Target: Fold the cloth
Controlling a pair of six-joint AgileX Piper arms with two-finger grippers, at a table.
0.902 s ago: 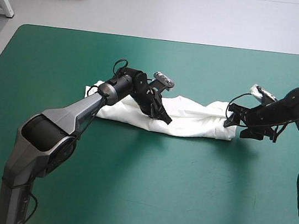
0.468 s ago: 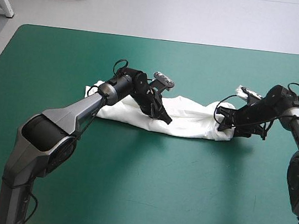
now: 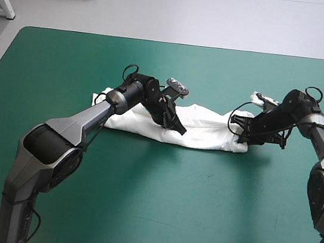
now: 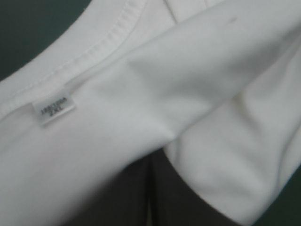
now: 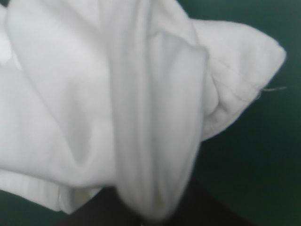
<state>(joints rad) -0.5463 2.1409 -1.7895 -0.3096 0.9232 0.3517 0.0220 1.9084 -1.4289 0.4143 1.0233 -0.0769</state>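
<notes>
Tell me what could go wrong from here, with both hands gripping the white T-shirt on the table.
1. The T-shirt lies as a wrinkled, bunched strip, so folding it now could lock in creases.
2. The right hand pinches a thick bunch at the strip's end, and some layers might slip out or stay behind.
3. The left hand grips near the collar label; pulling may drag the whole shirt across the teal-green cover.
</notes>
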